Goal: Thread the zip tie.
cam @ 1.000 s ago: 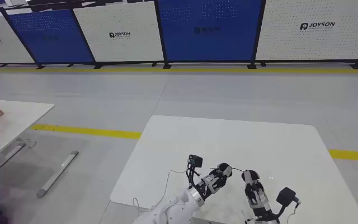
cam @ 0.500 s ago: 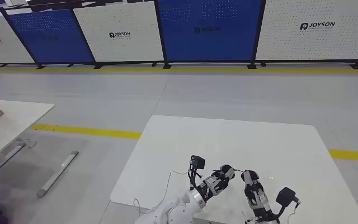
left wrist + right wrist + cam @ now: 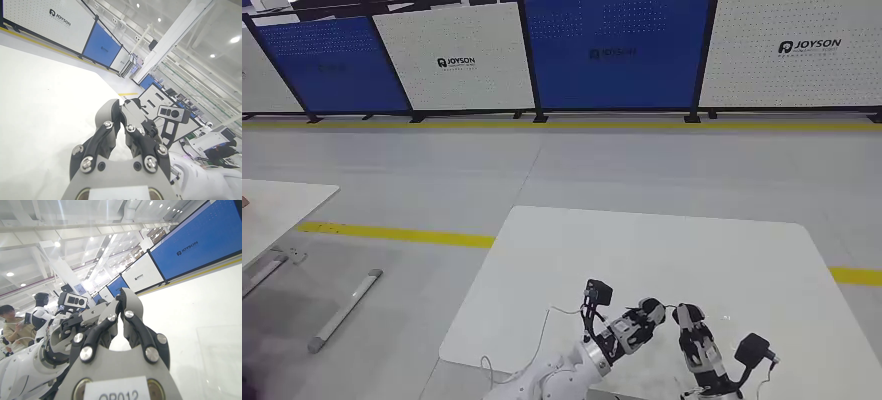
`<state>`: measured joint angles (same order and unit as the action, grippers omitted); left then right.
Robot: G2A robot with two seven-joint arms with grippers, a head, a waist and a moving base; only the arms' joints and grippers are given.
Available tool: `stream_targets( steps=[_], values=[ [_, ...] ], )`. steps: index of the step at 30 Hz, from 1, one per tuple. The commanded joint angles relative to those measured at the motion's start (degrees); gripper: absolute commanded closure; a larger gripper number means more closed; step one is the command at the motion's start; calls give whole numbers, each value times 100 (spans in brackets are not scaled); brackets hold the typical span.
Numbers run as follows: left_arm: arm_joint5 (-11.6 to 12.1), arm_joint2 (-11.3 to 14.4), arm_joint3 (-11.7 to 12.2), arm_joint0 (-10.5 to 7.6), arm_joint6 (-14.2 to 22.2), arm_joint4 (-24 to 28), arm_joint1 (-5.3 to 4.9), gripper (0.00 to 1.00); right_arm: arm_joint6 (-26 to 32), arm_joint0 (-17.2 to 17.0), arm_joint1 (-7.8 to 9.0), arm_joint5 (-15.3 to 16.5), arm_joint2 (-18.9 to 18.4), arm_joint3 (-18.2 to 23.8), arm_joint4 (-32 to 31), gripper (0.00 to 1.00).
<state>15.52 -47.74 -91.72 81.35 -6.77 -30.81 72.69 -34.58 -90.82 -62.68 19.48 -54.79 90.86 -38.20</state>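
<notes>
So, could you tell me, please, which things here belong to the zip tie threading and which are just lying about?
For the job: zip tie, a thin dark strand between the tools; left tool and right tool, both shut on it; white table under them.
Not part of it: second table off to one side; blue and white panels behind; yellow floor line.

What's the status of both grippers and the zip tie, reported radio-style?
Left gripper shut, right gripper shut, tips close together over the table. Zip tie a thin dark strand between them. Threaded or not: cannot tell.
</notes>
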Motion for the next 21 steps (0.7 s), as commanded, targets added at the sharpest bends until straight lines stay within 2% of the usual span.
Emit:
stream_targets(
  steps=[1,4,5,6,10,15,21],
  values=[
    [-39,-1,2,1,-11,-3,4,100,-1,1,1,0,3,0,3,100],
    [-155,1,1,4,-62,-44,13,97,-41,-2,2,0,12,3,5,100],
    [-168,8,-1,8,-73,-48,17,83,-54,-2,3,0,14,3,1,100],
    [-178,12,1,7,-75,-51,20,76,-72,-3,4,0,14,-1,-8,100],
    [-203,15,6,6,-84,-67,26,60,-111,-9,4,0,12,-17,-40,100],
    [-191,-1,44,3,-96,-19,34,63,-174,-17,-7,0,-21,-62,-68,100],
    [-144,-84,23,72,-160,-6,19,81,-207,-35,-25,0,-86,-101,-33,100]
  ],
)
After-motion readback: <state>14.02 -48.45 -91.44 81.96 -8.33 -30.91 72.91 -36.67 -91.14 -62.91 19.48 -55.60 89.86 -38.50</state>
